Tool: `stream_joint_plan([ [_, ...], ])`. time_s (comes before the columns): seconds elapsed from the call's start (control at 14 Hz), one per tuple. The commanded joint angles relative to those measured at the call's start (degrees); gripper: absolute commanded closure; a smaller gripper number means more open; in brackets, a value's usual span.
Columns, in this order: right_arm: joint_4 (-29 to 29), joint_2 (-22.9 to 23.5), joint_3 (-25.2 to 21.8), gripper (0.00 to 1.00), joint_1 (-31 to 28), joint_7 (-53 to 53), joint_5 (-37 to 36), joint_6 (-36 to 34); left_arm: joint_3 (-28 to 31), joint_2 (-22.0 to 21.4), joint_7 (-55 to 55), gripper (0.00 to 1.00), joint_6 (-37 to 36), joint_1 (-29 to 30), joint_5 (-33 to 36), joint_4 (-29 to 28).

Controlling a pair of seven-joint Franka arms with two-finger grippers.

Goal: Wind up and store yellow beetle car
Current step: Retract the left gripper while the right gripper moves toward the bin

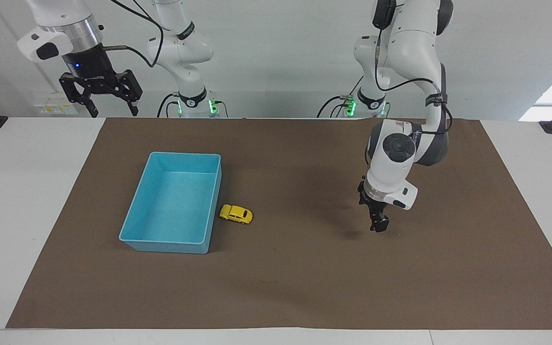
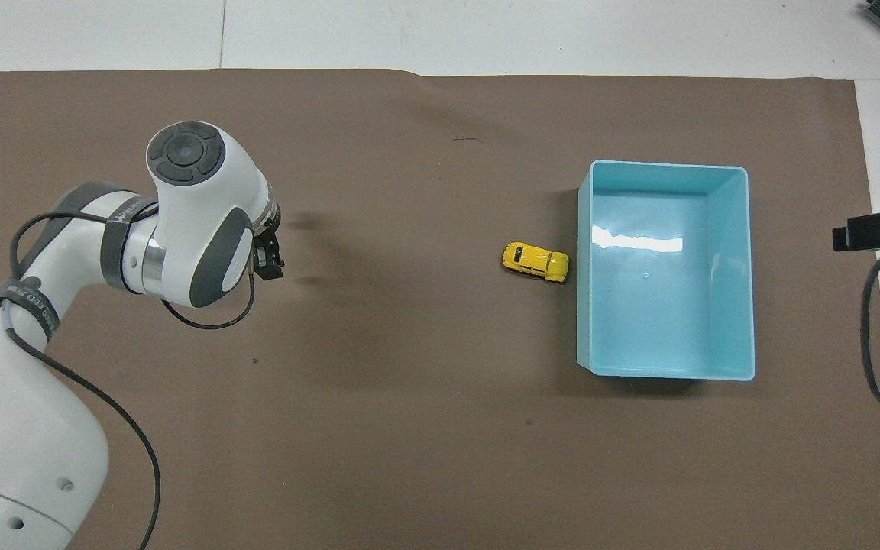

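The yellow beetle car point(image 1: 236, 213) point(image 2: 535, 261) stands on the brown mat, on its wheels and slightly skewed. It is right beside the outer wall of the light blue bin point(image 1: 184, 154) point(image 2: 669, 165), on the side toward the left arm's end. I cannot tell whether it touches the wall. My left gripper point(image 1: 376, 223) point(image 2: 268, 260) hangs open and empty just above the mat, well apart from the car. My right gripper point(image 1: 101, 96) waits open and raised at the right arm's end of the table.
The brown mat point(image 1: 304, 268) covers most of the white table. The bin holds nothing. A black cable and part of the right arm point(image 2: 879, 228) show at the overhead view's edge.
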Motion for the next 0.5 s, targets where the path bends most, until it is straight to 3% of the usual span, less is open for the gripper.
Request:
stream_joint_plan([
  [0.0,-0.87,-1.12,0.22,0.0,-0.24,0.51,0.48,-0.59,-0.08,-1.68,1.9,0.0,-0.3,0.49,1.13,-0.13],
  [0.43,-0.96,-1.21,-0.3,0.0,-0.32,0.51,0.48,-0.77,0.09,-6.08,8.59,0.0,-0.56,2.6,1.22,-0.04],
])
